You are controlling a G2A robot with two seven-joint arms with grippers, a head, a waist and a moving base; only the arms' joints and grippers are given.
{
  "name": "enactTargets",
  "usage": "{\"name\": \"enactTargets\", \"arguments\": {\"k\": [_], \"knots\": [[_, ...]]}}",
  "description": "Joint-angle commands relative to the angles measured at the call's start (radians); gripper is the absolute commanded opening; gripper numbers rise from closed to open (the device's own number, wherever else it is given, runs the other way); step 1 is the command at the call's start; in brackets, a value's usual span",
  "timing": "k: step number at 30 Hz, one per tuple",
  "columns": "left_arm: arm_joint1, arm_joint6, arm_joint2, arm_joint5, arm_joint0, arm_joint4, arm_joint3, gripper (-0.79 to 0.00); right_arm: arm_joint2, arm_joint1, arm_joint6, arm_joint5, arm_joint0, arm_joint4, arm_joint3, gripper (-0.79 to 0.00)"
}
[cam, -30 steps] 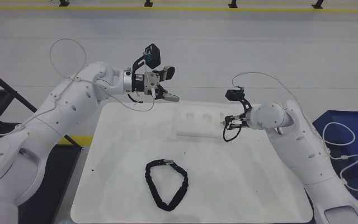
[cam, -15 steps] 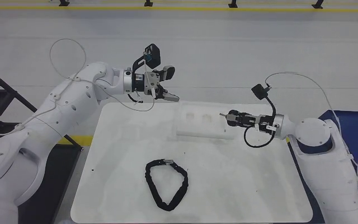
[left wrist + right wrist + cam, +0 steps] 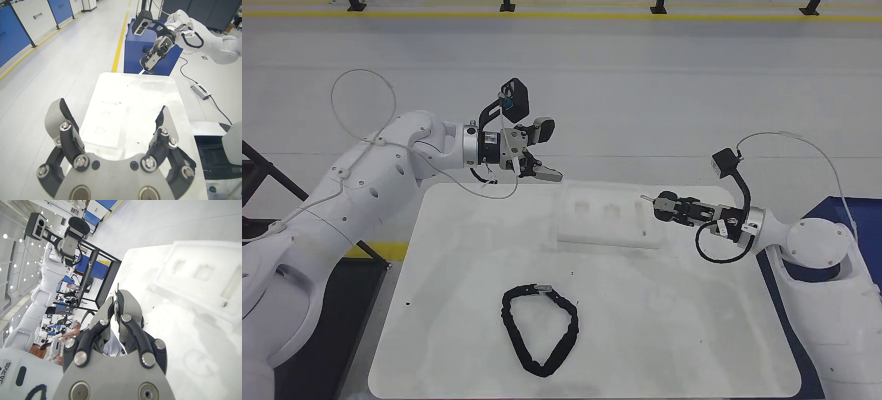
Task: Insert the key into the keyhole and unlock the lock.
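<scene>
Right wrist view — right pincer clamps the key — blade tip protruding forward.

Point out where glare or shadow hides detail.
Top view: the white foam tray nearly blends into the white table; the black chain lock stands out. Left wrist view: glare washes out the table's far end, and the key glints white. Right wrist view: soft shadows lie on the table beside the tray.

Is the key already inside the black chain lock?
No, the key is pinched in the right gripper, far from the black chain lock lying on the table.
</scene>
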Motion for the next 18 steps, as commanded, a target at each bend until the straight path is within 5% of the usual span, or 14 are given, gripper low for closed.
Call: {"name": "enactTargets", "arguments": {"k": [1, 7, 18], "knots": [[0.000, 0.000, 0.000, 0.000, 0.000, 0.000, 0.000, 0.000, 0.000, 0.000, 0.000, 0.000, 0.000, 0.000, 0.000, -0.785], [0.000, 0.000, 0.000, 0.000, 0.000, 0.000, 0.000, 0.000, 0.000, 0.000, 0.000, 0.000, 0.000, 0.000, 0.000, -0.785], [0.022, 0.034, -0.042, 0.000, 0.140, 0.135, -0.050, 0.000, 0.000, 0.000, 0.000, 0.000, 0.000, 0.000, 0.000, -0.785]]}}
